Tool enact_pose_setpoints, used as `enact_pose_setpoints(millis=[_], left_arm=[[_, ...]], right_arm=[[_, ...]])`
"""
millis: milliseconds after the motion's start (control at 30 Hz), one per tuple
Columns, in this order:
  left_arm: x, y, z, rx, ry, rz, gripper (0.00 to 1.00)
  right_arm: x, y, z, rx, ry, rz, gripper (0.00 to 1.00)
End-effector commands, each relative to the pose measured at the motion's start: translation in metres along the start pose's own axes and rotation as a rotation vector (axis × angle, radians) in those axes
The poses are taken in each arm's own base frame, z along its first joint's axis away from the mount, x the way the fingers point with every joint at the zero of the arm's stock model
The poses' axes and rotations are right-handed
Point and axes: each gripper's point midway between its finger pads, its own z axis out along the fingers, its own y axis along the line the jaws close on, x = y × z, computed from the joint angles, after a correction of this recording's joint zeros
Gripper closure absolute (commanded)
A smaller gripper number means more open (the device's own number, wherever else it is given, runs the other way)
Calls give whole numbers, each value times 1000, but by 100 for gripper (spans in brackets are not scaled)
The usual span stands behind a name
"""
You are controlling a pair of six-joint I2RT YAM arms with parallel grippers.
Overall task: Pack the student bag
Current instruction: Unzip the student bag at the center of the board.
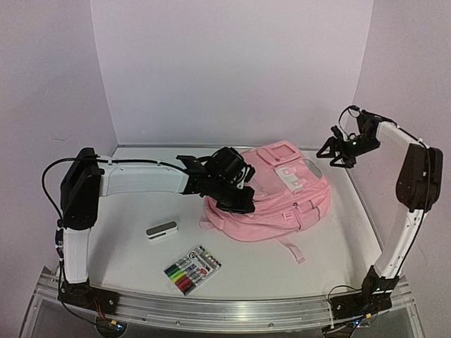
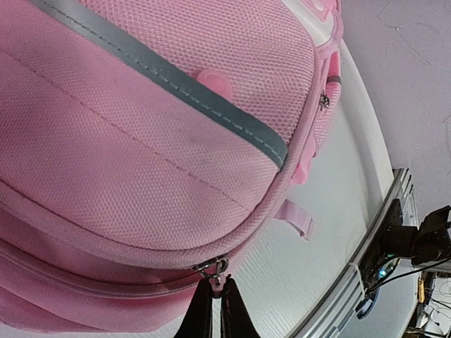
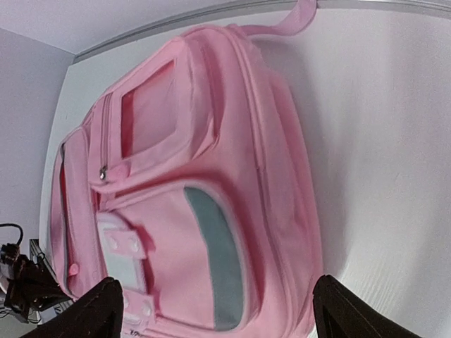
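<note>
The left arm (image 1: pixel 141 179) and the right arm (image 1: pixel 396 243) have white links between bulky black joints. The left tool (image 1: pixel 236 203) and the right tool (image 1: pixel 332 153) are black. Thin black cables (image 1: pixel 44 179) follow both arms.

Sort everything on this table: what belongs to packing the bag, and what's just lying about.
Belongs: student bag; its zipper pull, pinched by the left gripper; marker pack and small white block, probably for packing.
Lying about: cables at the arm bases; right gripper, open, off the bag.
</note>
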Motion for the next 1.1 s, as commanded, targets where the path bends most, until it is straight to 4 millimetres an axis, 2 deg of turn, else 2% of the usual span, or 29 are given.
enact_pose_setpoints(millis=[0,67,167,233,333,467,633,867,933,1000,1067], left_arm=[[-44,-28,-1,82,-126,-3,100],[-47,-29,5,86,-132,-5,100],[-56,-34,11,100,-151,4,100],[-63,-40,14,115,-162,17,100],[-69,-46,21,130,-163,33,100],[-76,-54,24,157,-169,54,100],[-76,-67,23,210,-163,90,100],[-63,-92,17,271,-147,159,100],[-60,-95,17,275,-141,174,100],[-58,-96,17,281,-134,182,100],[-57,-100,17,292,-129,194,100]], right_arm=[[77,41,-30,-65,163,103,7],[110,51,-31,-116,228,164,7],[141,62,-26,-199,281,245,7],[155,69,-19,-260,305,299,7],[164,80,-4,-318,314,344,12],[161,88,16,-315,289,376,20],[155,104,41,-289,249,351,19],[139,99,76,-206,176,422,20],[133,105,82,-216,138,460,20],[126,109,86,-212,97,461,24],[127,106,92,-176,83,468,33]])
